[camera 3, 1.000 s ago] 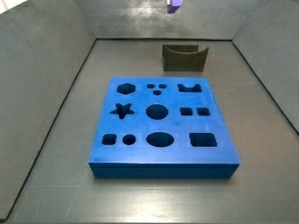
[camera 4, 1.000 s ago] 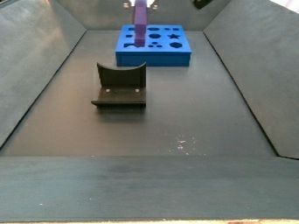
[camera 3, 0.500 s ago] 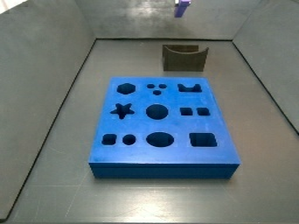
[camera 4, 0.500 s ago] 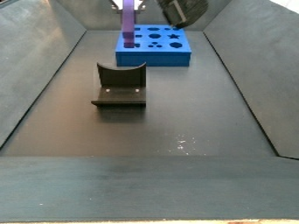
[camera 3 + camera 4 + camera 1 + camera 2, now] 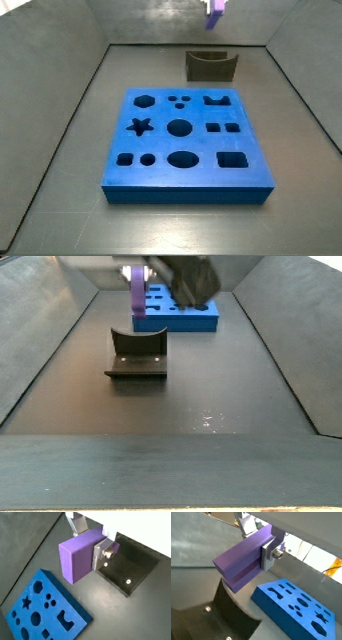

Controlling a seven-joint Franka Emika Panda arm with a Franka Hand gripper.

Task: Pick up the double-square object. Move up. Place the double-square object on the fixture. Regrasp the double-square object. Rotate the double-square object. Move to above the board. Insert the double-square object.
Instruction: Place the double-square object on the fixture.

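My gripper (image 5: 91,541) is shut on the double-square object (image 5: 79,559), a light purple grooved prism, with one silver finger (image 5: 104,554) flat on its side. It shows the same in the other wrist view, gripper (image 5: 258,539) on the object (image 5: 243,563). In both side views the object (image 5: 215,14) (image 5: 138,296) hangs in the air, upright, above and near the dark fixture (image 5: 210,66) (image 5: 138,356). The fixture (image 5: 133,567) lies under the gripper. The blue board (image 5: 183,140) (image 5: 181,311) (image 5: 43,612) (image 5: 294,604) lies flat beside it.
Grey walls enclose the dark floor (image 5: 201,406) on all sides. The arm's dark body (image 5: 194,278) hangs above the board's near end. The fixture's base plate (image 5: 211,612) shows below the held object.
The gripper has carried the double-square object sideways away from over the board and slightly down, toward a spot above the fixture. Board and fixture have not moved.
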